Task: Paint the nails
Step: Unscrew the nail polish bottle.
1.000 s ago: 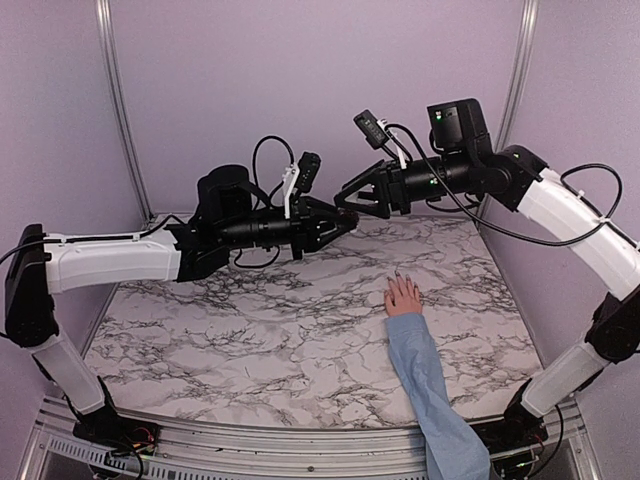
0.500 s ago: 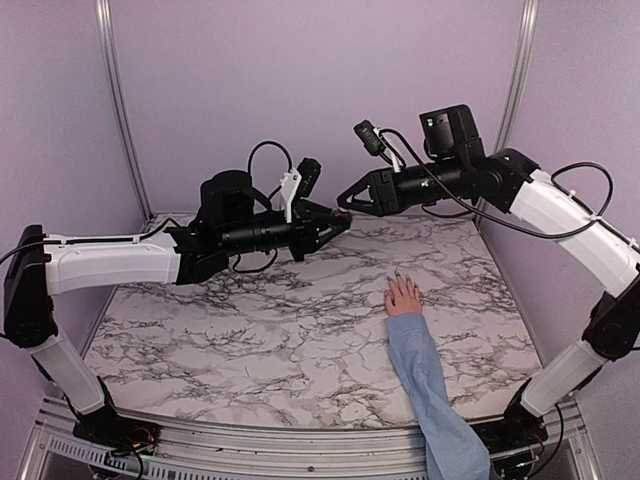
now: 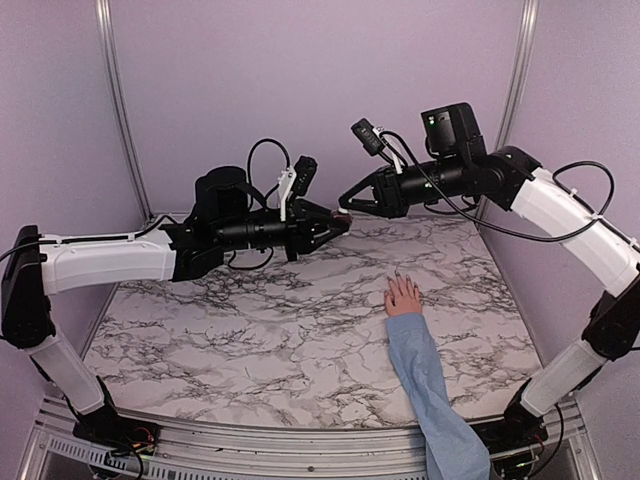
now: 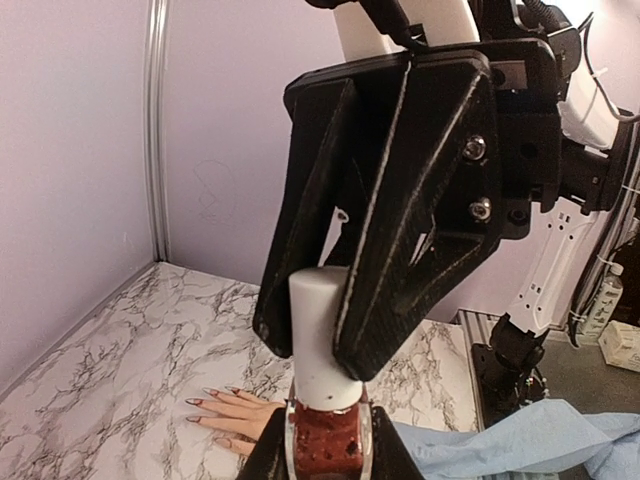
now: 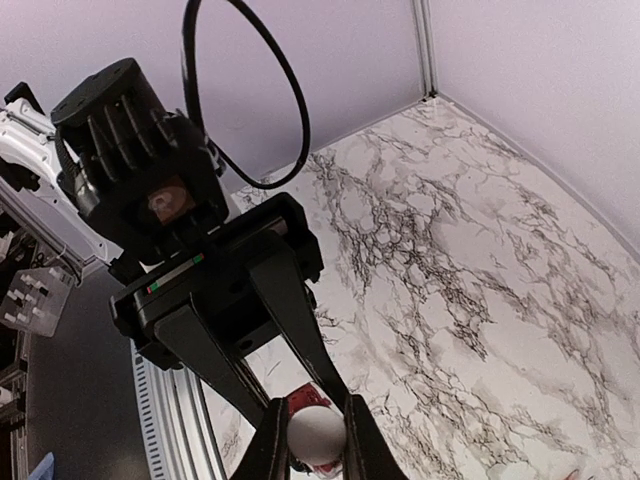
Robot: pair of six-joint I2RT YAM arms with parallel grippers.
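My left gripper is clenched on a small nail polish bottle with dark red contents and holds it up in the air, just in front of its own camera. My right gripper comes from the opposite side, and its two fingers are clamped on the white cap of that bottle. So the step in hand, as I judge it, is to unscrew the cap and pull out the brush.

To do it well, I should hold the left grip firm and not moving, and turn only the right wrist around the long axis of the cap. Then I should draw straight back along that same axis, so the brush does not scrape the neck or drip. If the cap slips between the pads, I should grip it again lower, closer to the bottle.

The nails are below and beyond the bottle, well apart from both tools. They are on a pinkish hand that lies flat on the marble table, with a light-blue sleeve behind it.

By count there are two grippers, one bottle, one cap and one hand. I make out four long pointed nails in the left wrist view; the fifth I cannot see.
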